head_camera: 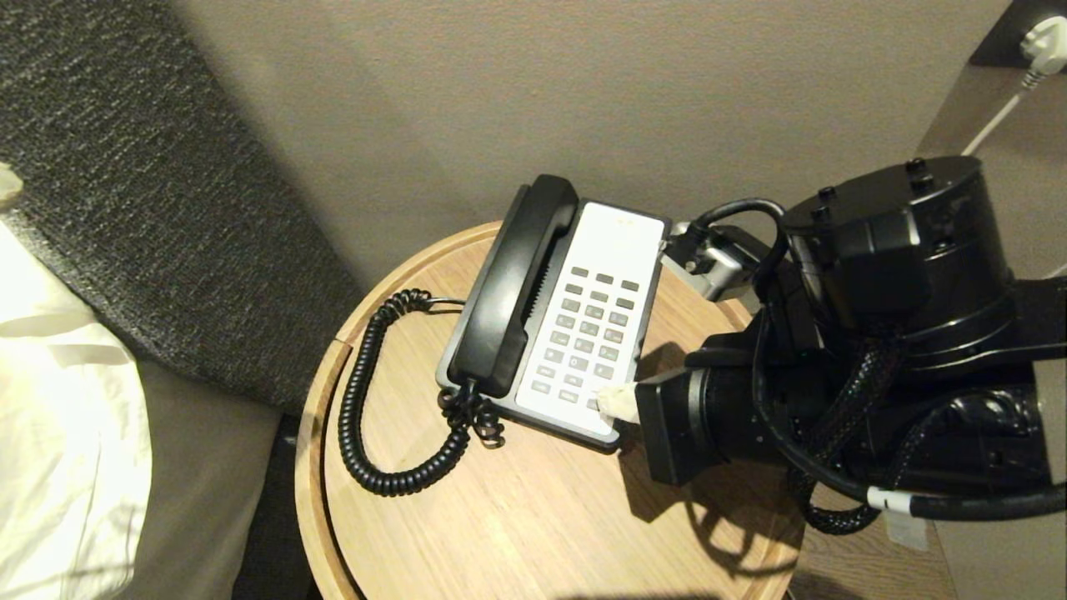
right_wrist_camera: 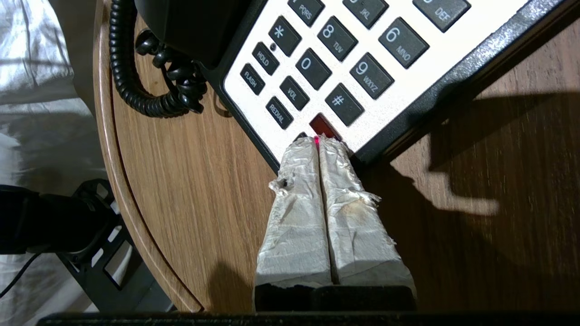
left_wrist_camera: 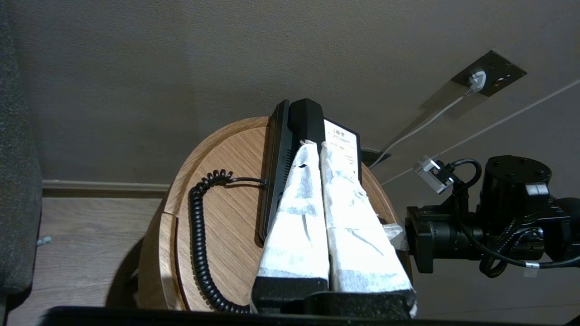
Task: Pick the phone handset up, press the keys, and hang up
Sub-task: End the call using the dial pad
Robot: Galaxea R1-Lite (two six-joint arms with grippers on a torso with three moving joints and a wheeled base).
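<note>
Bedding [head_camera: 58, 400] is lying at nine o'clock of the round table [head_camera: 517, 517]. The cord [head_camera: 367, 400] is looping over the tabletop toward eight o'clock of the phone base [head_camera: 617, 250]. The handset [head_camera: 513, 287] is resting in its cradle along the base's left side. The keys [head_camera: 588, 337] are filling the middle and lower part of the white panel. The right gripper [head_camera: 615, 402], reaching in from three o'clock, is pressing its tape-wrapped fingers [right_wrist_camera: 312, 190], squeezed together and empty, onto the red-lit key [right_wrist_camera: 322, 124] at the base's near corner. The left gripper [left_wrist_camera: 317, 145], fingers pressed together and empty, is hovering short of the handset, seen only from its own wrist camera.
</note>
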